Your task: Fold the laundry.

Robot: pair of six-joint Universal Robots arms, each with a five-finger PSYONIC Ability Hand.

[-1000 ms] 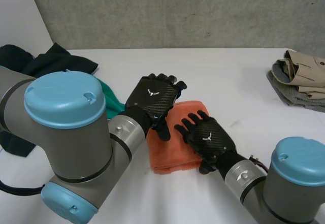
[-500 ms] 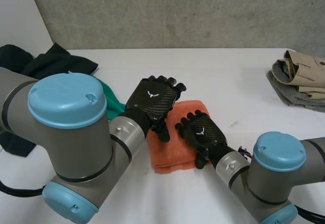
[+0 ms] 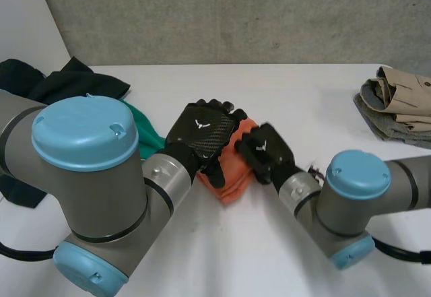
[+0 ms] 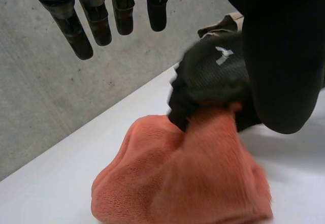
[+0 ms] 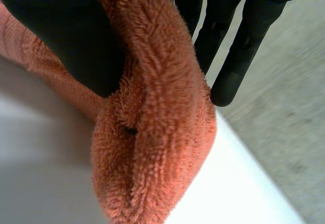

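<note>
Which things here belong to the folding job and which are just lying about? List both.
In the job: orange towel, bunched; right hand, gripping it; left hand, open over it.
Also in the job: green cloth left of the towel; dark garment at far left; beige and grey clothes pile at far right.
Lying about: nothing.

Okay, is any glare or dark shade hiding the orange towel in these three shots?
Head view: even light, no glare on the white table; the orange terry towel is hidden partly by the left hand and right hand, not shade. Left wrist view: towel evenly lit. Right wrist view: its fold is bright, part of the table beside it dim.
</note>
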